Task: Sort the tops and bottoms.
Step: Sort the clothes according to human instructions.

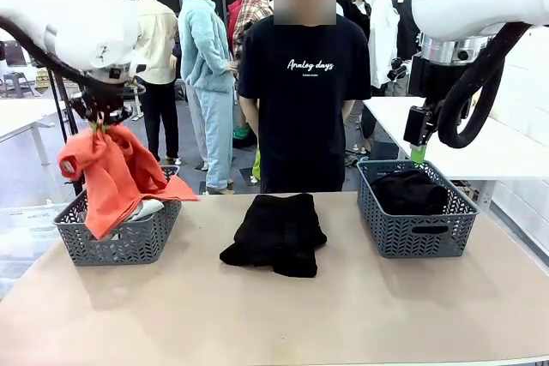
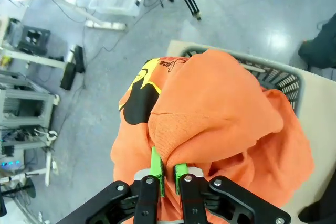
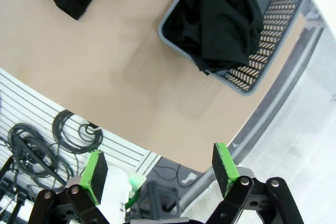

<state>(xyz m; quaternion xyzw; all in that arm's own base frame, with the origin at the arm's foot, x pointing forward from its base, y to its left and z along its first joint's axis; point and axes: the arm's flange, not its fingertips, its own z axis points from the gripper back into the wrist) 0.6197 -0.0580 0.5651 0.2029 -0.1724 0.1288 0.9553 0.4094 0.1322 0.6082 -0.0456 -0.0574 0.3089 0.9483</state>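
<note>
Table (image 1: 274,315): 1 black bottoms (image 1: 279,233) lies mid-table. L basket (image 1: 129,244) sits under orange top (image 1: 116,177), hanging from L gripper (image 2: 168,174), jaws clamped on cloth; lower til folds settle inside rim, then let go. R gripper (image 3: 157,151) gaping, empty.

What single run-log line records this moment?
left fingers shut on orange top over left basket | right fingers open | black bottoms on table

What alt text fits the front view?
The left gripper holds an orange top over the left basket. A black garment lies mid-table; the open right gripper hangs above the right basket, which holds black clothing. A person stands behind the table.
</note>
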